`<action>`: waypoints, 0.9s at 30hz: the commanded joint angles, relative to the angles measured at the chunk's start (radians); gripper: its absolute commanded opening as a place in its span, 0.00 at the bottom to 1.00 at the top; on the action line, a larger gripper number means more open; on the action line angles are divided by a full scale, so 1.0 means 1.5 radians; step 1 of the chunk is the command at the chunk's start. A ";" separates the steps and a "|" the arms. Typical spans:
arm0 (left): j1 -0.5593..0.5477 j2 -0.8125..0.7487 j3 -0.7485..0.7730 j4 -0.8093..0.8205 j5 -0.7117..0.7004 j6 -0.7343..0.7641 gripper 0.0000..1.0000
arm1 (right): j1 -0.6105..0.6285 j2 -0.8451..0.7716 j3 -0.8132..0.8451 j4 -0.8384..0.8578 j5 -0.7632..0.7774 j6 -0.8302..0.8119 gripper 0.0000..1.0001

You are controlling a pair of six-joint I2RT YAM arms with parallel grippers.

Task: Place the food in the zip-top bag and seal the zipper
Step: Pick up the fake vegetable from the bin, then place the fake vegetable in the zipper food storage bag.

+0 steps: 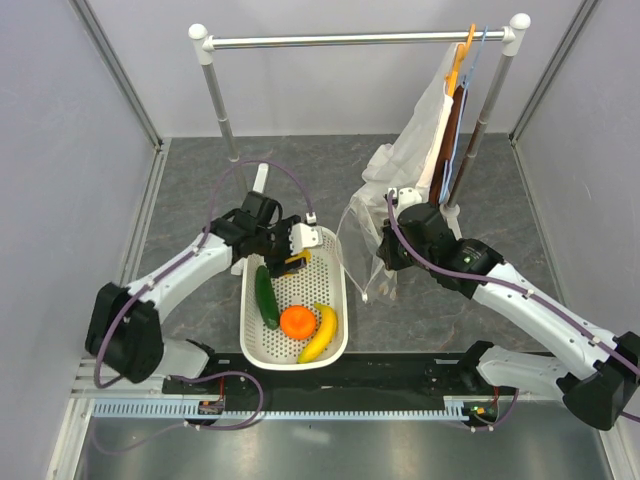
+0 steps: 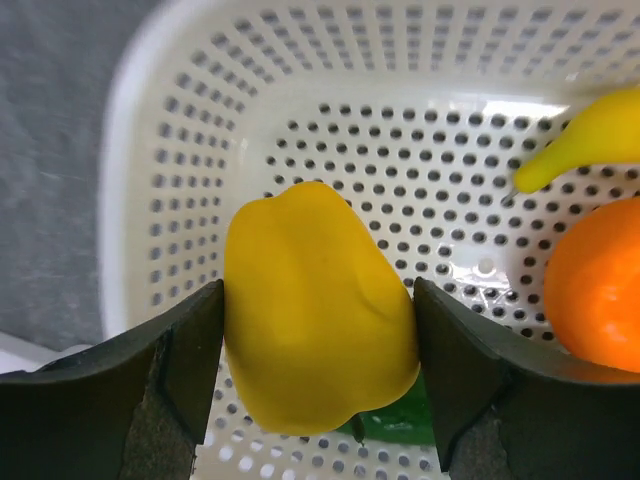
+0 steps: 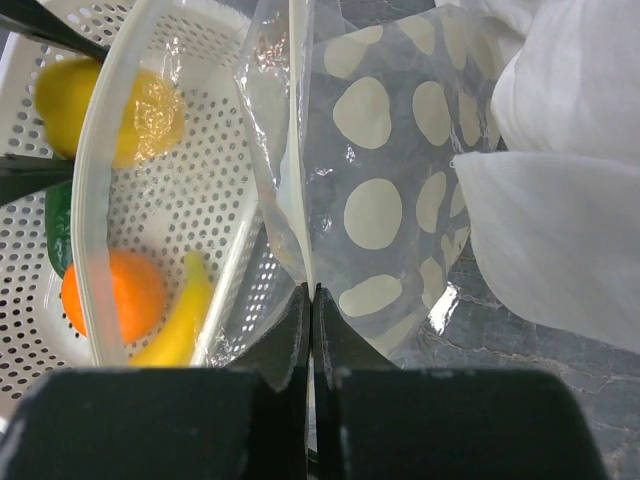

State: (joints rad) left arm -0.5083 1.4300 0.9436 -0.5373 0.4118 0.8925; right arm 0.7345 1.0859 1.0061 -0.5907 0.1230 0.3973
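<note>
Firm up left fingers (image 2: 110, 400) touching both pepper (image 2: 315, 310) flanks, then lift clear of basket (image 2: 125, 200) toward bag (image 3: 390, 180) pinched by right fingers (image 3: 285, 345).

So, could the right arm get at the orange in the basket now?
Probably not: the right gripper is shut on the zip-top bag, which hangs between it and the orange.
</note>
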 commanded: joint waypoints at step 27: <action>-0.119 -0.076 0.098 0.239 0.058 -0.987 0.48 | -0.004 0.022 0.061 0.039 -0.063 0.054 0.00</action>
State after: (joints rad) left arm -0.6811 1.3071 1.0981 -0.1715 0.6071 -0.4736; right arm 0.7345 1.1172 1.0409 -0.5716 0.0395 0.4644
